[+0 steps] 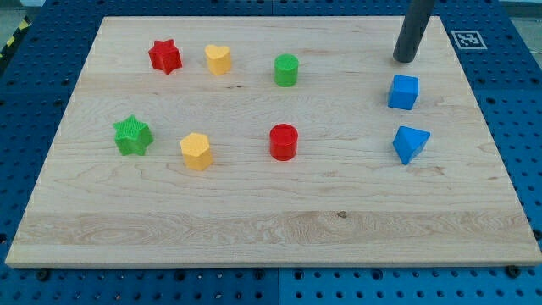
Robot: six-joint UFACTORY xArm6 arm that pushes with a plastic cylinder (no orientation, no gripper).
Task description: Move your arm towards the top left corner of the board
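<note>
My tip (406, 59) is near the top right of the wooden board (254, 220), just above a blue cube (403, 91). The board's top left corner (107, 20) lies far to the left of the tip. Nearest that corner are a red star (165, 57) and a yellow heart (218, 59). A green cylinder (287, 69) stands between them and the tip.
A blue wedge-like block (410, 143) lies below the blue cube. A red cylinder (284, 141), a yellow hexagon (196, 151) and a green star (133, 135) stand in a row across the middle. A tag marker (467, 39) sits off the board's top right.
</note>
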